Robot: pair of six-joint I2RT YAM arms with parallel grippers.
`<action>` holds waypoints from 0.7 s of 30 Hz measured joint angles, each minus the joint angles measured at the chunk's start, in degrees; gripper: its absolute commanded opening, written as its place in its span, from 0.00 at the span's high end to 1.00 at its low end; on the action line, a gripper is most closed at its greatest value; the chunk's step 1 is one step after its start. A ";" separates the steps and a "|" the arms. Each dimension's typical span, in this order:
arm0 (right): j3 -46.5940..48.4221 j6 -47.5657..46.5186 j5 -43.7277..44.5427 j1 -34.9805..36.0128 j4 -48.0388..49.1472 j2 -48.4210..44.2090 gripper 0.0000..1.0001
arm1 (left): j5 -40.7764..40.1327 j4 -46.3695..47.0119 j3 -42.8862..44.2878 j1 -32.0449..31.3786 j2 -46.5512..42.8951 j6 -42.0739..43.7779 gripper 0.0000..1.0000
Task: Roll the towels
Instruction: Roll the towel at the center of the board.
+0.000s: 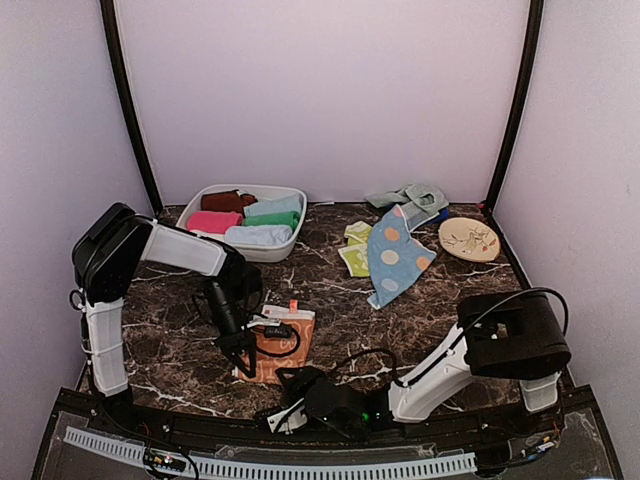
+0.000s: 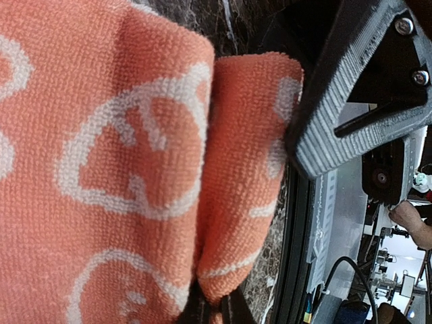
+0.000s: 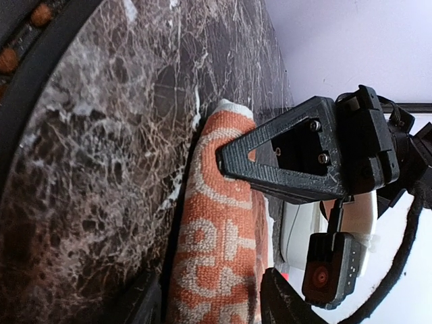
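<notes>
top: high at near edge, looking down on table point(image 1: 330, 300) | wrists: close-up, low; both share peach-orange towel point(image 2: 101, 169)

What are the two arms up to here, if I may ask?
Both arms are working on the peach-orange towel near the front of the table. The left hand is down at its left side; the right hand straddles its near end, open. One edge is doubled over. The blue spotted towel lies unrolled farther back, and rolled towels sit in the white tub.
</notes>
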 measured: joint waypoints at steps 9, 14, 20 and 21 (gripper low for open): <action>2.99 3.98 -0.98 -2.62 -5.09 0.87 0.95 | -0.11 -1.57 1.09 0.07 0.74 1.60 0.84; 4.52 11.58 -2.47 -2.86 -9.88 0.74 1.00 | -0.13 -1.16 0.44 0.66 -0.15 0.85 0.47; 6.99 26.32 -8.26 -4.96 -18.49 -1.70 1.00 | -2.91 8.09 -7.63 5.84 -13.42 -1.64 0.46; 7.23 29.70 -10.32 -5.90 -20.22 -2.58 1.00 | -3.63 9.73 -9.14 6.95 -15.82 -1.79 0.46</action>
